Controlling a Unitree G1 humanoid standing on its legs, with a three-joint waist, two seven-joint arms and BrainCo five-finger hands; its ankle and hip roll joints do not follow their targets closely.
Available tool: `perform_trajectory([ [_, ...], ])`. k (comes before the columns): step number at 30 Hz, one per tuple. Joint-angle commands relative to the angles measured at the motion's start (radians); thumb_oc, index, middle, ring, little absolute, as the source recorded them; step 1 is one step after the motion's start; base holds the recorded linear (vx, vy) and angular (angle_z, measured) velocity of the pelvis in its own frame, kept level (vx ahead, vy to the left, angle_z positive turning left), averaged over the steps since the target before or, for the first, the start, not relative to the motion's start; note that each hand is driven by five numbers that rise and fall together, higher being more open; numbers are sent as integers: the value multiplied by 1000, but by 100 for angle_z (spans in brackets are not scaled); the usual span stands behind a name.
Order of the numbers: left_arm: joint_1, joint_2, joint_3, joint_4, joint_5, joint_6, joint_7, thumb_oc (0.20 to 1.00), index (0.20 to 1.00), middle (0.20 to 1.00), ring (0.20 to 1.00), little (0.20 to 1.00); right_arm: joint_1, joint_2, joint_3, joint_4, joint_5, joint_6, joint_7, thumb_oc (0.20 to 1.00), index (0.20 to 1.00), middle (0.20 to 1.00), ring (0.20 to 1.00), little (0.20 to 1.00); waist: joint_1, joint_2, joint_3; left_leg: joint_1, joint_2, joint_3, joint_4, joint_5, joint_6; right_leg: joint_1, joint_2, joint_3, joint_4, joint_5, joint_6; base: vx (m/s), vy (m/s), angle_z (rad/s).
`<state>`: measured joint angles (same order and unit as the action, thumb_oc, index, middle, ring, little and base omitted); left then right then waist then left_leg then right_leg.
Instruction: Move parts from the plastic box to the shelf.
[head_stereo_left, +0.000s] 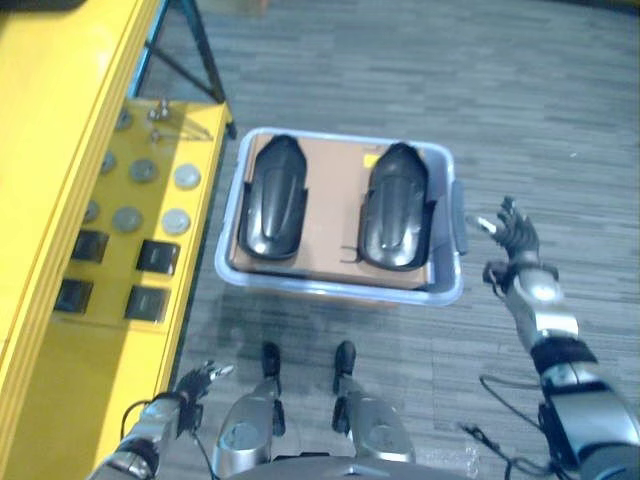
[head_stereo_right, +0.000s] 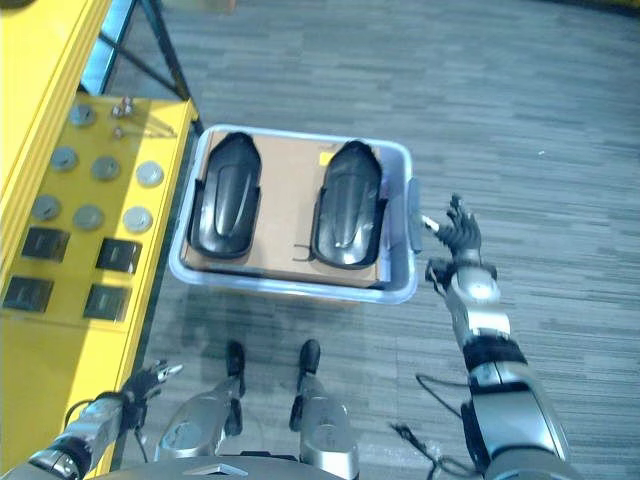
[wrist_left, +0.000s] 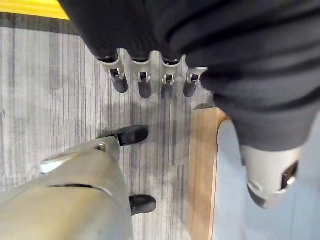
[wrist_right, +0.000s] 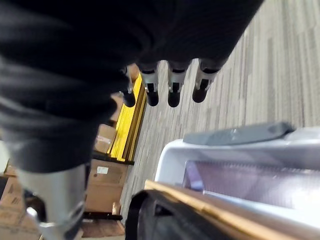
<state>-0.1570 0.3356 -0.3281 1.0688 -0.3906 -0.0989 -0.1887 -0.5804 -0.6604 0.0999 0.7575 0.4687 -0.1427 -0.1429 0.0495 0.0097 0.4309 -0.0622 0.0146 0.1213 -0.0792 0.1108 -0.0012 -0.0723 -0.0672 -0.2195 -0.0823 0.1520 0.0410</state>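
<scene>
The robot's right hand (head_stereo_left: 512, 232), at the right of the frame in the head views, hangs in the air with its fingers spread and relaxed, holding nothing, just beside the right end of the plastic box (head_stereo_left: 330, 292) and its grey side handle (head_stereo_left: 458, 216); the right wrist view shows straight fingers above the box rim with that handle below them. The left hand (head_stereo_left: 196, 382) sits low in the lower left of the frame, well above the floor and close to the edge of the yellow shelf (head_stereo_left: 60, 130), fingers loosely open and empty; its wrist view shows straight fingertips over grey floor. The box stands on a brown support in the middle of the frame, lined with a brown cardboard sheet (head_stereo_left: 328, 215). Two large black moulded parts lie side by side on it: the left part (head_stereo_left: 271, 198) and the right part (head_stereo_left: 396, 207), both untouched. The shelf runs down the left side of the frame and carries small round metal discs (head_stereo_left: 143, 170) and square black blocks (head_stereo_left: 157, 256), but no large black part that can be seen. Judging from this, the moving has not visibly begun: both parts remain in the box, and each must still be grasped, lifted and carried left to the shelf.
</scene>
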Motion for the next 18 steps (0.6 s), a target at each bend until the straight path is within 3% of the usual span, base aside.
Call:
perform_trajectory([
  [1, -15, 6, -55, 33, -3, -21, -16, 1000, 1000, 1000, 1000, 1000, -28, -71, 62, 31, 38, 29, -37, 1000, 1000, 1000, 1000, 1000, 11, -33, -18, -42, -2, -53, 89, -120, 4, 8, -20, 60, 35, -109, 45, -39, 2, 23],
  [3, -26, 6, -71, 32, -15, -29, -9, 1000, 1000, 1000, 1000, 1000, -84, -94, 83, 54, 47, 49, -49, 1000, 1000, 1000, 1000, 1000, 20, -27, -1, -61, -1, -62, 94, -116, 0, -6, -26, 49, 42, -112, 43, -50, 16, 18],
  [9, -71, 15, -95, 23, -71, -37, 2, 1000, 1000, 1000, 1000, 1000, -236, -131, 164, 190, 40, 200, -98, 1000, 1000, 1000, 1000, 1000, 43, 2, 65, -137, -11, -83, 140, -110, -5, -72, -53, 25, 86, -117, 40, -56, 36, 13],
  [12, -83, 18, -104, 18, -89, -41, 1, 1000, 1000, 1000, 1000, 1000, -255, -131, 179, 244, -7, 259, -67, 1000, 1000, 1000, 1000, 1000, 46, 12, 81, -151, -15, -88, 148, -110, -5, -87, -60, 19, 101, -121, 40, -50, 34, 7],
  [13, -90, 20, -106, 15, -96, -43, -1, 1000, 1000, 1000, 1000, 1000, -258, -125, 195, 285, -43, 298, -20, 517, 517, 517, 517, 517, 49, 17, 89, -154, -19, -92, 148, -109, -4, -92, -64, 16, 105, -122, 39, -35, 30, 7],
  [14, -90, 20, -106, 14, -96, -43, -1, 1000, 1000, 1000, 1000, 1000, -258, -124, 196, 288, -47, 301, -16, 432, 432, 432, 432, 432, 49, 17, 89, -154, -19, -93, 147, -109, -3, -93, -64, 16, 105, -123, 40, -35, 24, 4],
  [15, -90, 20, -108, 13, -98, -48, -2, 1000, 1000, 1000, 1000, 1000, -256, -118, 207, 310, -73, 328, 13, 200, 200, 200, 200, 200, 51, 20, 89, -159, -20, -94, 146, -108, -3, -99, -66, 14, 107, -122, 39, -29, 14, 5],
  [18, -94, 20, -115, 11, -99, -68, -3, 1000, 1000, 1000, 1000, 1000, -249, -106, 247, 391, -154, 362, 79, 200, 200, 200, 200, 200, 57, 26, 89, -163, -21, -95, 144, -106, -3, -102, -74, 7, 107, -121, 37, -13, 6, 1],
])
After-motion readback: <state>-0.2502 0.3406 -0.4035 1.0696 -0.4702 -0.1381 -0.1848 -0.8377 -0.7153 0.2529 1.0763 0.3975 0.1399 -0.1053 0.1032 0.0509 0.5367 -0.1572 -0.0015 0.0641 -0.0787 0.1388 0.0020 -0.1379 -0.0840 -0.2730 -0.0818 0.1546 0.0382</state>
